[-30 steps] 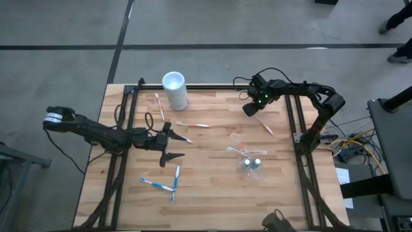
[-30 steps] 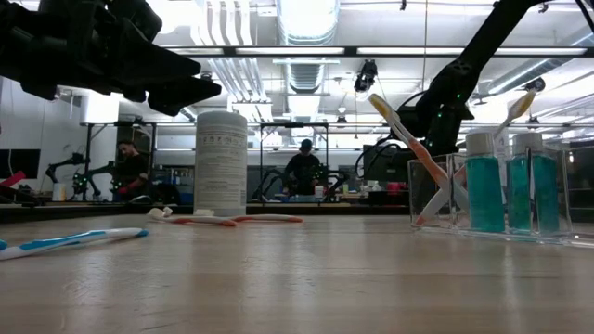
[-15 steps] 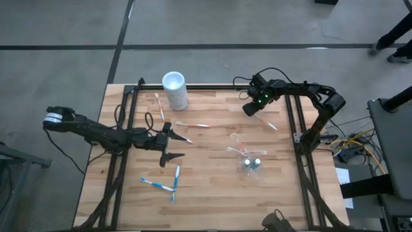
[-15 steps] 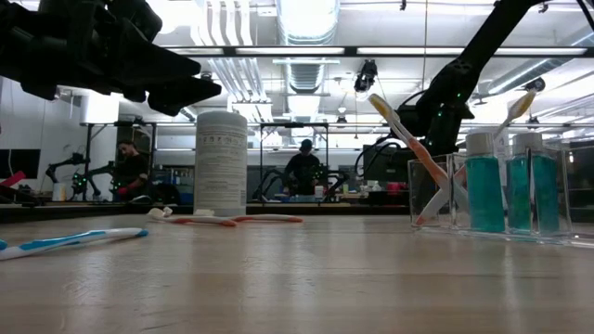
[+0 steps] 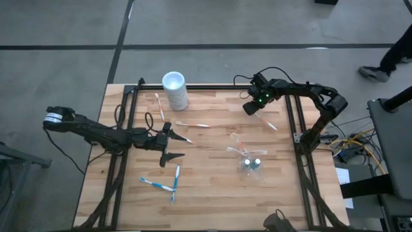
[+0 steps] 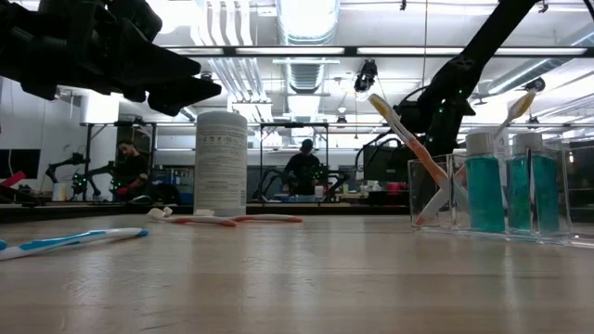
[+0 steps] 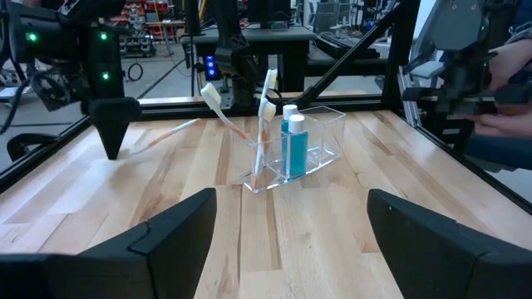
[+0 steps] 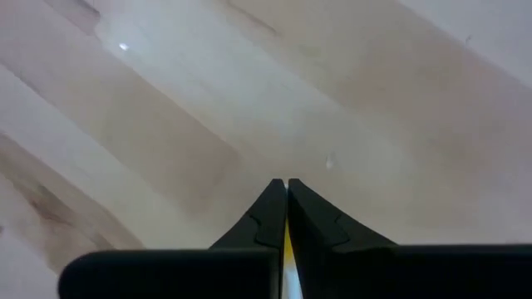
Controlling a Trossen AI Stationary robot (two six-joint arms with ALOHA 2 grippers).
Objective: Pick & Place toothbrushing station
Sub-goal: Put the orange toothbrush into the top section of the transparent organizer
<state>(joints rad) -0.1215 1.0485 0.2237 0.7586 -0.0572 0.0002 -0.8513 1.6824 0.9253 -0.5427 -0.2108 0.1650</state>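
Note:
The clear plastic holder (image 5: 251, 162) stands on the table at the right of middle, with toothbrushes and two teal bottles in it; it also shows in the left wrist view (image 7: 291, 149) and the low view (image 6: 487, 190). My right gripper (image 5: 251, 107) is at the far right, low over the table, shut on an orange-and-white toothbrush (image 5: 270, 125). My left gripper (image 5: 171, 145) is open and empty at the left of middle, its fingers wide apart in its wrist view (image 7: 287, 241). Two blue-and-white toothbrushes (image 5: 166, 183) lie near the front. My right gripper pinches one end of the orange-and-white toothbrush (image 8: 287, 245) between its two shut fingers, pointing down from above. The rest of the brush (image 7: 166, 133) sticks out sideways, low over the table toward the right edge. Whether its free end touches the wood cannot be told.
A tall opaque white cup (image 5: 175, 90) stands at the far left of middle. Two orange-and-white toothbrushes (image 5: 159, 105) (image 5: 193, 124) lie near it. Black frame rails run along the table's left, right and far edges.
My right gripper has stayed about where it was, still shut on the orange-and-white toothbrush. The brush's free end has swung a little toward the far edge.

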